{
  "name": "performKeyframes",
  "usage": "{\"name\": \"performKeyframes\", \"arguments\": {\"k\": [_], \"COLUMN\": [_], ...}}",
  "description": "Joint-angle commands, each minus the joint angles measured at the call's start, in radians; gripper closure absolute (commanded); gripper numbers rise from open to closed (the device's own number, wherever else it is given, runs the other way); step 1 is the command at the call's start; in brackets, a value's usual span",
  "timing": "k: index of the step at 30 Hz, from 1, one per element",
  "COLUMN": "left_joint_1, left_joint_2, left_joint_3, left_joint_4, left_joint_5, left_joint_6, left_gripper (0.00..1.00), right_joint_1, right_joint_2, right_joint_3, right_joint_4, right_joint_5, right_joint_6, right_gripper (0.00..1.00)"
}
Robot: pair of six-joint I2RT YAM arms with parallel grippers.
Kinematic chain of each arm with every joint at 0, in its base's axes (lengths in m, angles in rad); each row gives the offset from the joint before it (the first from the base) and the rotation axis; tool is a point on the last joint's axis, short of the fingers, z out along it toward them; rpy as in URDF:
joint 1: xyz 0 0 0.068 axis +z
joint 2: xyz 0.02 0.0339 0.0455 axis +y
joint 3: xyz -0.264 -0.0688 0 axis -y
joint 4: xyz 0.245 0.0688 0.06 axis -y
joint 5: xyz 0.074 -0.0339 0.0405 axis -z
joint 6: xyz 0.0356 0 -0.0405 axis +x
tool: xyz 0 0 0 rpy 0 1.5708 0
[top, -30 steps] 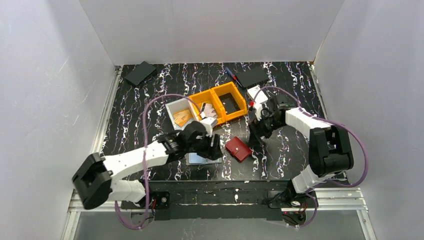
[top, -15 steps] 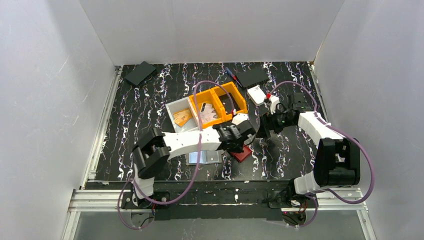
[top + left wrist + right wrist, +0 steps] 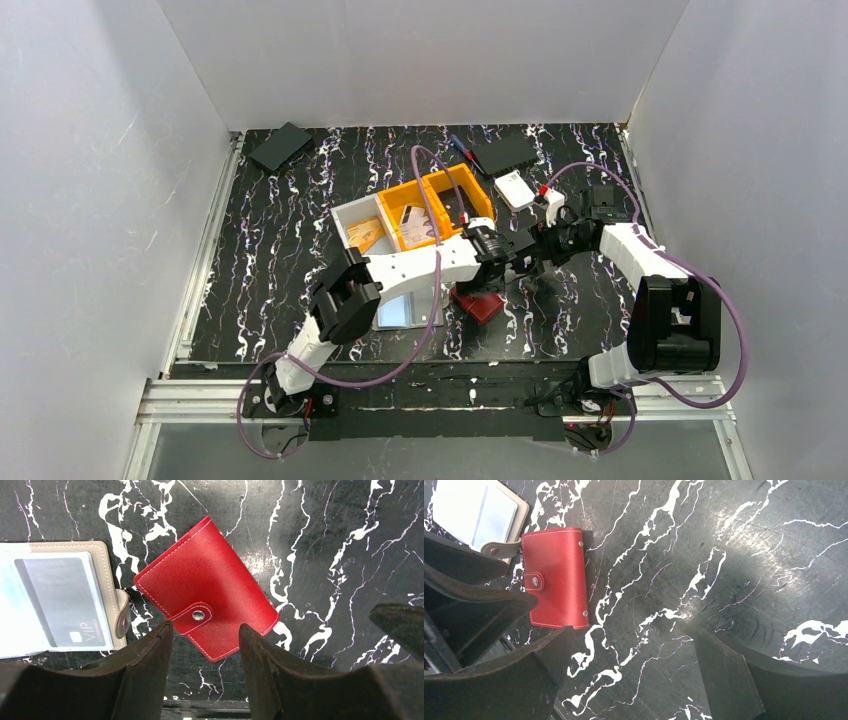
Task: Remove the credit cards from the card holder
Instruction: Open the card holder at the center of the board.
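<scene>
Two arms meet over the card holder (image 3: 478, 305), which lies closed on the table (image 3: 280, 230) toward its near edge, right of centre. The left gripper (image 3: 500, 268) hangs just above it and the right gripper (image 3: 530, 262) just beyond. Left wrist view: the jaws stand partly apart and empty, straddling the snap strap (image 3: 195, 616), probably to catch the flap. A tan wallet (image 3: 65, 605) lies just beside the card holder. Right wrist view: the jaws are spread wide and empty over bare table, apart from the card holder, likely placed to pin it. No credit cards show in the card holder, since the snap is fastened.
</scene>
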Motion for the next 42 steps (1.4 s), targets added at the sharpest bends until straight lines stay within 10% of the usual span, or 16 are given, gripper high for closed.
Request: {"name": "performKeyframes", "arguments": {"k": [1,31,42], "left_joint_1": [0.002,0.019,0.038], "left_joint_2": [0.065,0.017,-0.363], "left_joint_3": [0.103,0.056,-0.399], "left_joint_4": [-0.162,-0.24,0.184], "left_joint_5": [-0.046,-0.087,-0.038], "left_joint_6": [-0.057,-0.153,-0.033], "left_gripper": [0.52,0.92,1.0], "right_joint_1": [-0.014,-0.051,-0.028], "right_joint_2": [-0.031,-0.03,-0.033], "right_joint_3": [-0.001,0.005,0.03], "right_joint_4": [0.0,-0.014,-0.143], "right_joint_5": [-0.013,-0.03,-0.125], "right_joint_6": [0.003,-0.005,-0.19], "right_gripper": [0.02,0.0,0.0]}}
